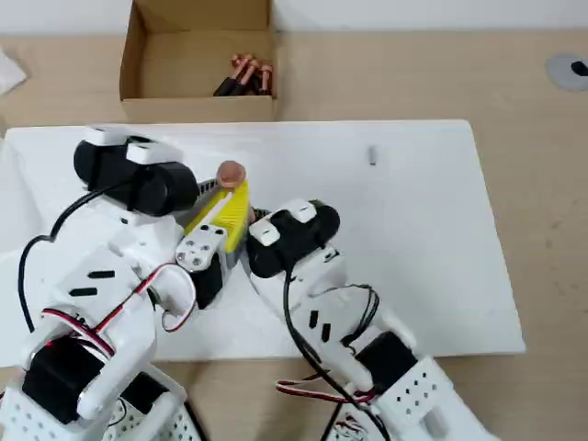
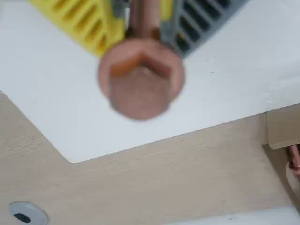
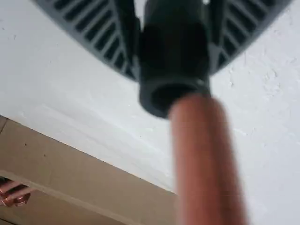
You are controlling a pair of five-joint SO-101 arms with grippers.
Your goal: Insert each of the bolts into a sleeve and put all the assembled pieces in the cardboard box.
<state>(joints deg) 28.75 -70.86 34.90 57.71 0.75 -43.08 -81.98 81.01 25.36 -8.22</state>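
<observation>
From above, your left gripper [image 1: 230,207], yellow on one side, sits over the white board [image 1: 413,239] left of centre, clamped on the bolt [image 1: 230,172]. The bolt's copper head sticks out at the far end. Your right arm [image 1: 294,237] lies just to the right of it, wrist against wrist. The cardboard box [image 1: 138,55] stands on the table beyond the board's far edge, with assembled pieces [image 1: 248,75] lying in its right part.

In your left wrist view, the yellow and grey fingers [image 2: 79,23] press on the bolt's shaft from both sides just behind the hexagonal head.

In your right wrist view, your right gripper [image 3: 173,70] has its dark fingers closed around the black sleeve [image 3: 173,56]. The bolt's shaft meets the sleeve's open mouth; you cannot tell whether it has entered. The box is beyond the board's edge.
</observation>
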